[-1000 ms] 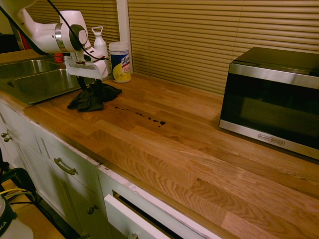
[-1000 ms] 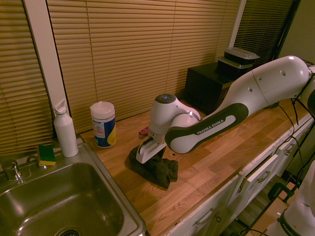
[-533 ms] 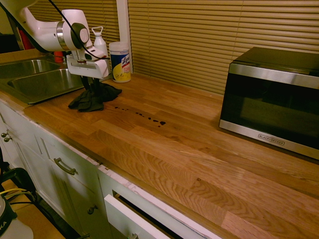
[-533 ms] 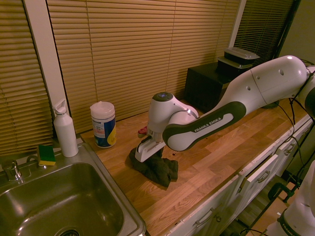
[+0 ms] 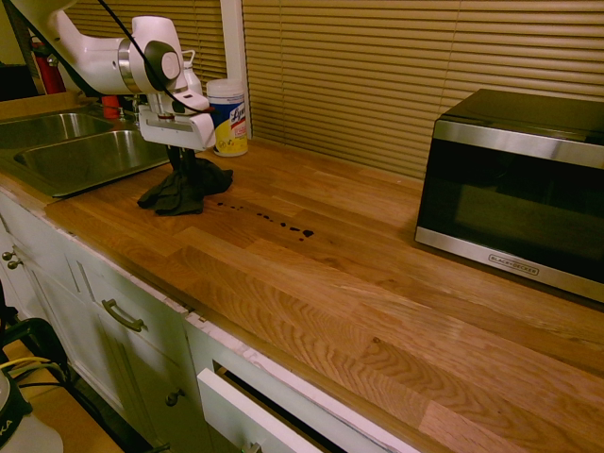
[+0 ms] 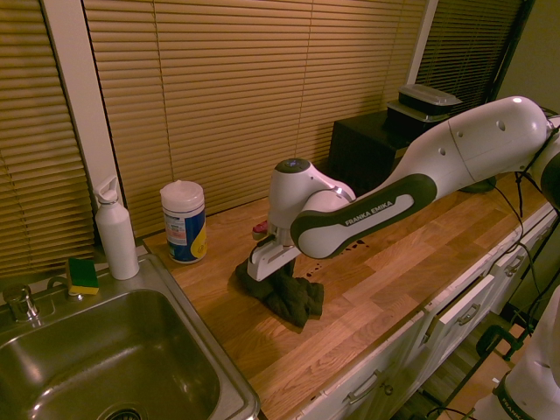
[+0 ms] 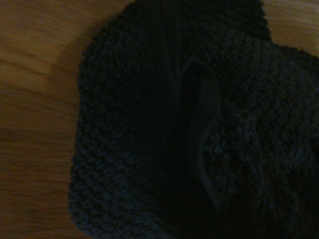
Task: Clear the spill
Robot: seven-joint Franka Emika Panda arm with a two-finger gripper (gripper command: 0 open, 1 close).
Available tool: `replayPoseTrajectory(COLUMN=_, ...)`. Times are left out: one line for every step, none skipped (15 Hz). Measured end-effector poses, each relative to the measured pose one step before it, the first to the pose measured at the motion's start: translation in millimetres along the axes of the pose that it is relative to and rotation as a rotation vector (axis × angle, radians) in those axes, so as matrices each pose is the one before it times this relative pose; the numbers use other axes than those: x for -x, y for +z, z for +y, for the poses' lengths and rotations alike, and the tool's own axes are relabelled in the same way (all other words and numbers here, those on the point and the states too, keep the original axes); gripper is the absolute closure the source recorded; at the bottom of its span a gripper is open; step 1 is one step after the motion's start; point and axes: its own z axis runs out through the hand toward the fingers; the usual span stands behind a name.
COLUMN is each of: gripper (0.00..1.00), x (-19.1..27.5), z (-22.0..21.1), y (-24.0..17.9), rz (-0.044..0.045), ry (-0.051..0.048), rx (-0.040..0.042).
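The spill is a thin trail of small dark drops on the wooden counter, running from beside the rag toward the right. A black cloth rag lies bunched on the counter at the trail's left end. My gripper points straight down over it and is shut on a pinched-up fold of the rag. From the other side the rag hangs from the gripper with its lower part on the wood. Close up, the rag fills the wrist view.
A steel sink lies left of the rag. A wipes canister and a white bottle stand by the blinds, and a sponge sits by the sink. A microwave stands far right. A small red thing lies behind the arm.
The gripper has shifted along the counter toward the spill, dragging the rag with it, so the rag's edge now lies closer to the first drops.
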Motion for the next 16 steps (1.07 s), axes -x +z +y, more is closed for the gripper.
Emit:
replayPoseTrajectory(gripper=1.00, x=-8.79, z=7.66, y=0.61, rz=0.00171, ry=0.01217, rx=0.00604)
replayPoseTrajectory(gripper=1.00, x=-8.09, z=8.14, y=0.75, rz=0.00175, ry=0.01133, rx=0.00554)
replayPoseTrajectory(gripper=1.00, x=-8.39, z=8.22, y=0.99, rz=0.00128, ry=0.00834, rx=0.00464)
replayPoseTrajectory(gripper=1.00, x=-7.11, z=7.76, y=0.66, rz=0.00062, ry=0.00986, rx=0.00489)
replayPoseTrajectory(gripper=1.00, x=-5.56, z=6.37, y=0.63, rz=0.00041, ry=0.00819, rx=0.00423)
replayPoseTrajectory(gripper=1.00, x=-6.61, z=7.67, y=0.81, rz=0.00086, ry=0.01055, rx=0.00337)
replayPoseTrajectory(gripper=1.00, x=-6.84, z=8.23, y=0.85, rz=0.00061, ry=0.01102, rx=0.00307)
replayPoseTrajectory(gripper=1.00, x=-7.99, z=9.16, y=0.57, rz=0.00056, ry=0.01261, rx=0.00450)
replayPoseTrajectory(gripper=1.00, x=-9.50, z=10.72, y=1.25, rz=-0.00038, ry=0.01755, rx=0.00636)
replayPoseTrajectory(gripper=1.00, x=-10.19, z=10.02, y=1.04, rz=0.00005, ry=0.01706, rx=0.00475)
replayPoseTrajectory(gripper=1.00, x=-9.02, z=9.06, y=0.95, rz=-0.00039, ry=0.01464, rx=0.00445)
replayPoseTrajectory(gripper=1.00, x=-9.64, z=8.59, y=1.37, rz=-0.00046, ry=0.01779, rx=0.00390)
replayPoseTrajectory(gripper=1.00, x=-8.82, z=7.59, y=1.03, rz=0.00032, ry=0.01720, rx=0.00157)
replayPoseTrajectory(gripper=1.00, x=-9.07, z=7.14, y=1.32, rz=0.00083, ry=0.01589, rx=0.00016)
replayPoseTrajectory(gripper=1.00, x=-9.40, z=7.30, y=1.06, rz=0.00006, ry=0.01614, rx=0.00185)
replayPoseTrajectory(gripper=1.00, x=-10.07, z=8.23, y=1.42, rz=-0.00058, ry=0.01608, rx=0.00115)
